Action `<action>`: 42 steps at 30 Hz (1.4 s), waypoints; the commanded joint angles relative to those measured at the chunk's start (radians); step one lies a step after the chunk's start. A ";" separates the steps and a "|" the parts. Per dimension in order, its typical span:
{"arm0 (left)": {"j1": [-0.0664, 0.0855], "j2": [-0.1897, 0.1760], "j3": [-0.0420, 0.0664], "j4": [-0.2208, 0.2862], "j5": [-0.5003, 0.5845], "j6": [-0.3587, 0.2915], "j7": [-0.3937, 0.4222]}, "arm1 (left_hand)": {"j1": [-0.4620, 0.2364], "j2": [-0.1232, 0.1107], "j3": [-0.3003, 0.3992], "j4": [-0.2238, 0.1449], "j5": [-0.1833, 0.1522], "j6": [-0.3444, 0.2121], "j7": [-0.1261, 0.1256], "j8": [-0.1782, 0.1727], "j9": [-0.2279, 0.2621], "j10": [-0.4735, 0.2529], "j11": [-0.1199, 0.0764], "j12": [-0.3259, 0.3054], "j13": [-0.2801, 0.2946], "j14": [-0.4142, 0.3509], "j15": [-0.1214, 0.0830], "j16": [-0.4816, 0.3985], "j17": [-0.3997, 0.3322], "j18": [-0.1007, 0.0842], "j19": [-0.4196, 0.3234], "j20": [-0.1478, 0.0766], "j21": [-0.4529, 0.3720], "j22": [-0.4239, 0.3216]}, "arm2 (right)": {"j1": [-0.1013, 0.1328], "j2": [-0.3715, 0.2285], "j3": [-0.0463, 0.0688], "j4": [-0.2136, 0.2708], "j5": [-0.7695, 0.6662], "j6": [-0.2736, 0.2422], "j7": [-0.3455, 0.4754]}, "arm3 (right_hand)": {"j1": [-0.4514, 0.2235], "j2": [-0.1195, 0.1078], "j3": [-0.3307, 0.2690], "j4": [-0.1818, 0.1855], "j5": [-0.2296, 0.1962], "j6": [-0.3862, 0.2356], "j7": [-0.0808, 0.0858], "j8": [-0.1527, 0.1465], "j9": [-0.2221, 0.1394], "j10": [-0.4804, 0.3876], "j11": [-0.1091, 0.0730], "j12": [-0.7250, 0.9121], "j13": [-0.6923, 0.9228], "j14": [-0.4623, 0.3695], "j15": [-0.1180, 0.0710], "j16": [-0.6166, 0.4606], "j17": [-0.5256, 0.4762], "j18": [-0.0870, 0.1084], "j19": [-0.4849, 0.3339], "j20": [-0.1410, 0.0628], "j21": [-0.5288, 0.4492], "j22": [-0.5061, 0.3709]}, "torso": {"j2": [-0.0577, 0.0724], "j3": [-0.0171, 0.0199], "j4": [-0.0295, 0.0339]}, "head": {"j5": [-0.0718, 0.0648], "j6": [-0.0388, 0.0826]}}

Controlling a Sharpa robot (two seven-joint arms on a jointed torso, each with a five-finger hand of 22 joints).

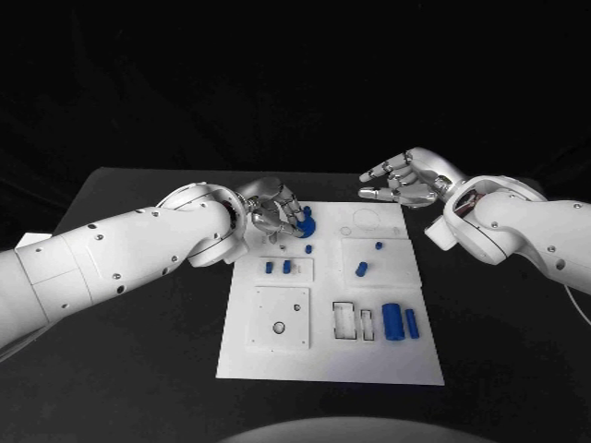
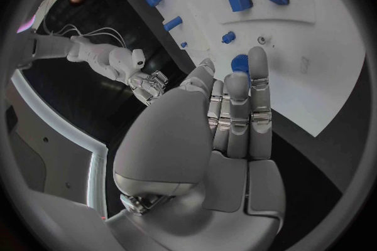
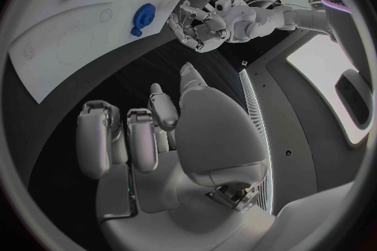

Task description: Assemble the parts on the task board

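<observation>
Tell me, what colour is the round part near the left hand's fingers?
The round part is blue, against the white task board. The right wrist view shows it best, just beside the left hand.

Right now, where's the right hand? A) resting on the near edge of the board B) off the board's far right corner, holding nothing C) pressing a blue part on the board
B: the right hand hangs empty, fingers apart, beyond the task board's far right corner.

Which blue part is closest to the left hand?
The round blue part at the board's far left edge, right at the left hand fingertips. One small blue part lies just beyond it; the others lie farther down the task board.
</observation>
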 commanded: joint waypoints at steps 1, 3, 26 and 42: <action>-0.004 0.021 -0.002 -0.018 -0.242 -0.053 0.089 | -0.011 -0.032 0.006 0.004 -0.009 0.032 -0.009 -0.033 -0.032 0.024 -0.006 -0.029 -0.044 0.090 -0.005 0.182 0.168 0.010 0.055 -0.007 0.047 0.031 | -0.002 0.003 0.000 -0.001 0.001 0.015 0.012 | -0.004 0.009 -0.008 0.000 0.006 -0.003 -0.005 0.003 0.001 -0.008 -0.001 -0.004 -0.001 0.080 0.000 -0.004 0.164 0.019 -0.007 -0.002 -0.006 -0.001 | 0.001 0.0009 -0.0016 | -0.004 0.005; -0.006 0.033 -0.004 -0.026 -0.299 -0.034 0.083 | -0.025 -0.049 0.007 0.010 -0.009 0.058 -0.017 -0.064 -0.058 0.043 -0.009 -0.055 -0.083 0.149 -0.013 0.323 0.308 -0.026 0.135 -0.013 0.273 0.243 | -0.003 0.003 0.000 -0.001 0.001 0.016 0.012 | -0.004 0.009 -0.008 0.000 0.006 -0.003 -0.005 0.003 0.001 -0.008 -0.001 -0.004 -0.001 0.080 0.000 -0.004 0.164 0.019 -0.006 -0.002 -0.006 0.000 | 0.002 0.0005 -0.0025 | -0.003 0.006; -0.025 0.088 -0.007 -0.055 -0.449 0.141 0.021 | -0.035 -0.049 0.033 0.011 -0.007 0.168 -0.033 -0.161 -0.121 0.141 -0.024 -0.174 -0.211 0.201 -0.038 0.415 0.364 -0.071 0.217 -0.040 0.575 0.539 | -0.004 0.007 0.000 0.001 0.002 0.015 0.014 | -0.004 0.009 -0.008 0.000 0.006 -0.003 -0.005 0.003 0.001 -0.008 -0.001 -0.004 -0.001 0.080 0.000 -0.004 0.164 0.019 -0.006 -0.002 -0.006 0.000 | 0.002 0.0012 -0.0014 | -0.008 0.003; -0.033 0.112 -0.007 -0.078 -0.458 0.119 0.020 | -0.016 -0.040 0.094 0.000 -0.006 0.185 -0.028 -0.193 -0.136 0.169 -0.020 -0.219 -0.245 0.201 -0.031 0.419 0.355 -0.068 0.215 -0.033 0.561 0.529 | -0.004 0.009 0.000 0.001 0.002 0.017 0.013 | -0.004 0.009 -0.008 0.000 0.006 -0.003 -0.005 0.003 0.001 -0.008 -0.001 -0.004 -0.001 0.080 0.000 -0.004 0.164 0.019 -0.006 -0.002 -0.006 0.000 | 0.001 0.0021 -0.0014 | -0.010 0.000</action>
